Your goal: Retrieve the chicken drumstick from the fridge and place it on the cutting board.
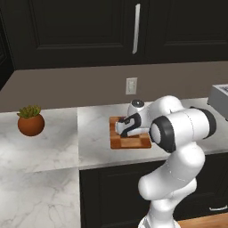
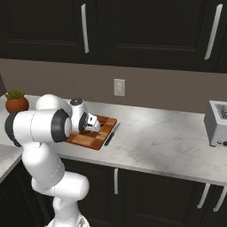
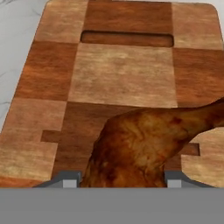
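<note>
At the far left of the counter (image 1: 49,147) sits a potted plant (image 1: 30,120), well apart from the work and no obstacle to it. Further right, the board (image 1: 116,142) lies flat on the marble in front of the wall socket (image 1: 131,85), a fair spot for a drop since the arm can reach it from the counter's near edge. The gripper (image 1: 121,128) hangs low over the board, pointed down at it, which suits a gentle set-down rather than a drop from height. In the hand view the drumstick (image 3: 144,144) lies between the two finger tips (image 3: 65,178), its thick end nearest the camera and its thin end running off to the right, with the chequered board (image 3: 122,74) close beneath; the jaws look clenched on the meat, each tip tight against its side. Whether the meat already touches the wood cannot be told, so I judge the placing nearly done, with release still to come. Just right of the board a dark knife (image 2: 111,134) lies beside its edge, close enough that a sideways withdrawal might nudge it, so lifting straight up seems safer. Far to the right a toaster (image 2: 217,123) stands well apart. Dark cabinets (image 2: 133,31) line the wall above.
</note>
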